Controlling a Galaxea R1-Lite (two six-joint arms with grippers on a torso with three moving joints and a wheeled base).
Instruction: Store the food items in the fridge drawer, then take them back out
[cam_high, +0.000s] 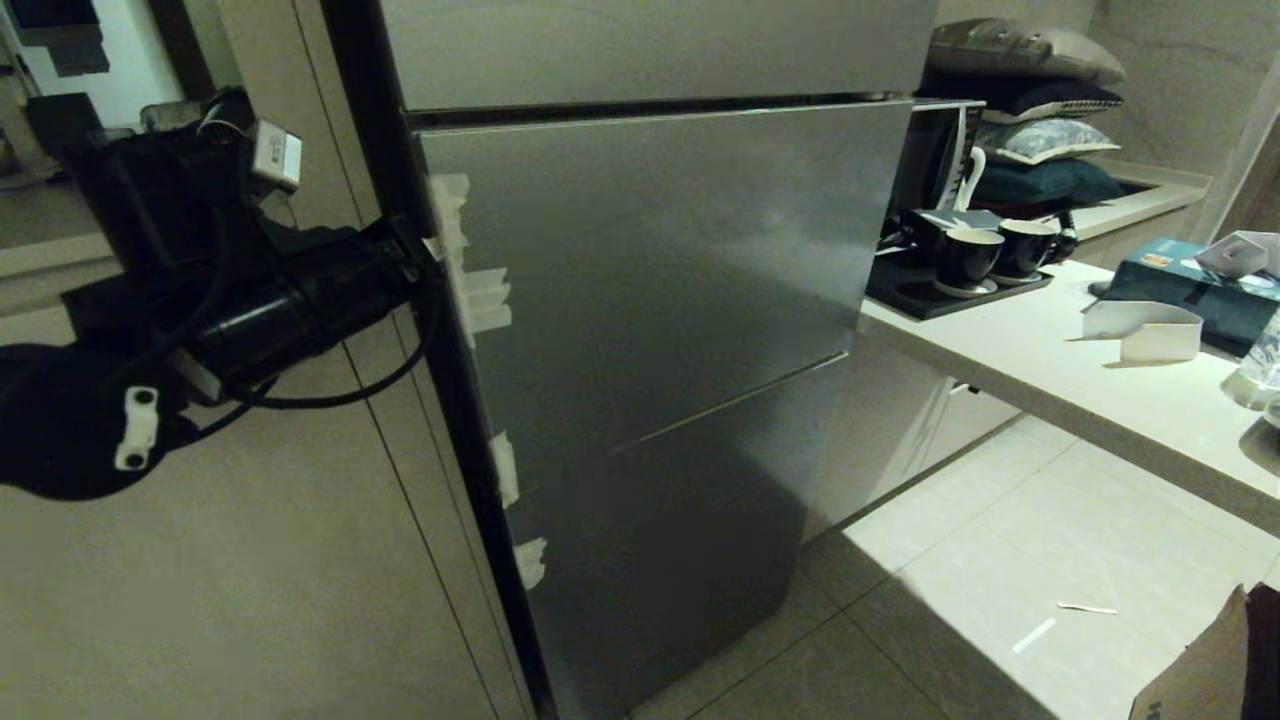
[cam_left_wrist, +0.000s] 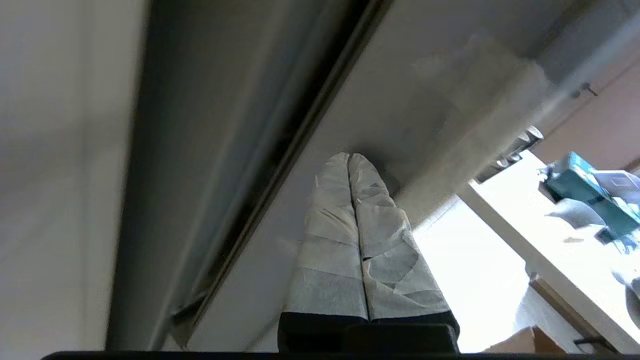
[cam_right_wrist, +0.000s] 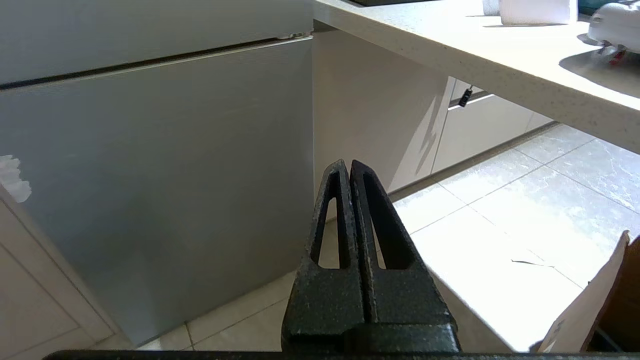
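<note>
Left pincer (cam_left_wrist: 349, 159) pressed together, reaching level against the fridge door's (cam_high: 650, 300) left edge; right pincer (cam_right_wrist: 349, 167) pressed together, parked low.

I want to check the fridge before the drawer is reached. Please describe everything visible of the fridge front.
The fridge front is brushed grey metal, standing upright between tall pale cabinet panels and the white counter. Dark horizontal seams split it into separate doors, the middle one slightly ajar at its left edge, but no drawer shows. White tape scraps stick along its left edge. The left gripper, fingers pressed together and wrapped in white tape, points at that edge; actual contact cannot be confirmed.
</note>
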